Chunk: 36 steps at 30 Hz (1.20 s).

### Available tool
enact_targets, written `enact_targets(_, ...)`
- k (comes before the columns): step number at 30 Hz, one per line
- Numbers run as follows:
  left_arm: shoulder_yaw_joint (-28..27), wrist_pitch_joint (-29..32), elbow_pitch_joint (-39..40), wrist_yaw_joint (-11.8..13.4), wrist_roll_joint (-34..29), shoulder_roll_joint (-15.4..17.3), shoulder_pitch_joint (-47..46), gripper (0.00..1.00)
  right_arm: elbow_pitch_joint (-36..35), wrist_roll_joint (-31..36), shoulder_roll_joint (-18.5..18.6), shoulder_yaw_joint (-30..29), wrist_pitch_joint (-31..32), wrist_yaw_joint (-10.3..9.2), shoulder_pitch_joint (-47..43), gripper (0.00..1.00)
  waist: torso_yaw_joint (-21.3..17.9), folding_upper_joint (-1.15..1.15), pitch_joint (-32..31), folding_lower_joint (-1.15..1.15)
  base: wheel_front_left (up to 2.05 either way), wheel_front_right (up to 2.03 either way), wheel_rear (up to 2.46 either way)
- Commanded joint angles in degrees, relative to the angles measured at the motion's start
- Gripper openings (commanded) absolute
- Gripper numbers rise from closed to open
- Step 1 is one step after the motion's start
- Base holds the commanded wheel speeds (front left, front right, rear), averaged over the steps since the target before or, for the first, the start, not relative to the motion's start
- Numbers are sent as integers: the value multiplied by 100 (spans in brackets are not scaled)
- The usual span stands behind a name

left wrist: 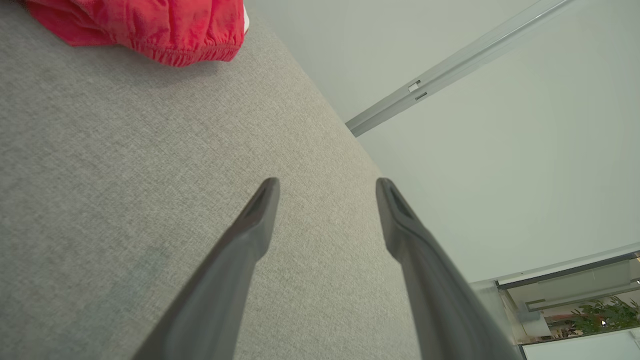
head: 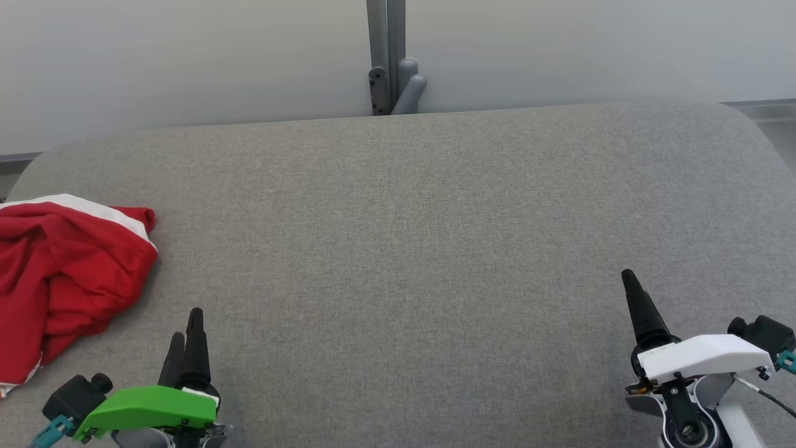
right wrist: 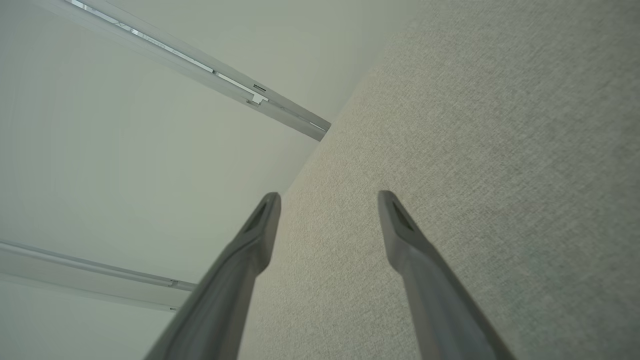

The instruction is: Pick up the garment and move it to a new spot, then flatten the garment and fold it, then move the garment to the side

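Observation:
A crumpled red garment (head: 62,274) with a white band lies at the left edge of the grey fabric table (head: 410,249), partly cut off by the head view's edge. Its elastic hem (left wrist: 185,52) shows at the top of the left wrist view. My left gripper (head: 186,326) hovers low at the lower left, just right of the garment and apart from it, open with nothing between its fingers (left wrist: 260,210). My right gripper (head: 628,280) sits at the lower right, far from the garment, and stands open and empty, as its spread fingers (right wrist: 395,220) show.
A grey post with a bracket (head: 388,56) stands behind the table's far edge against a pale wall. The table's corners are rounded. Plain grey surface stretches across the middle and right.

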<state>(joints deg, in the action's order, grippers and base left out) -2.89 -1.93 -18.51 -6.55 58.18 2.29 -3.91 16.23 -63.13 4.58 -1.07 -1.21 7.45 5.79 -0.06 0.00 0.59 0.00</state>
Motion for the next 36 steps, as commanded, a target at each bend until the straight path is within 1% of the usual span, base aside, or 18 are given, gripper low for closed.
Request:
enact_targets(1, 21, -53, 60, 11, -208, 39, -126, 100, -74, 164, 66, 23, -61, 2, 156, 100, -1, 0, 0, 0, 0, 0, 0)
enact_targets(10, 127, -233, 24, 117, -1064, 67, -142, 100, -26, 960, 87, 107, -246, 3, 192, 100, -7, 0, 6, 0, 0, 0, 0)
enact_targets(15, 180, -324, 54, 218, -1497, 95, -139, 100, -32, 1385, 95, 122, -345, 3, 213, 100, -11, 0, 10, 0, 0, 0, 0)
enact_targets(33, 390, -624, -10, 553, -2797, 201, -154, 100, 107, 2803, 94, 82, -662, 3, 268, 100, -23, 0, 35, 0, 0, 0, 0)
enact_targets(36, 438, -667, 1, 576, -2984, 216, -164, 100, 116, 2998, 100, 88, -709, 3, 258, 100, -23, 0, 37, 0, 0, 0, 0)
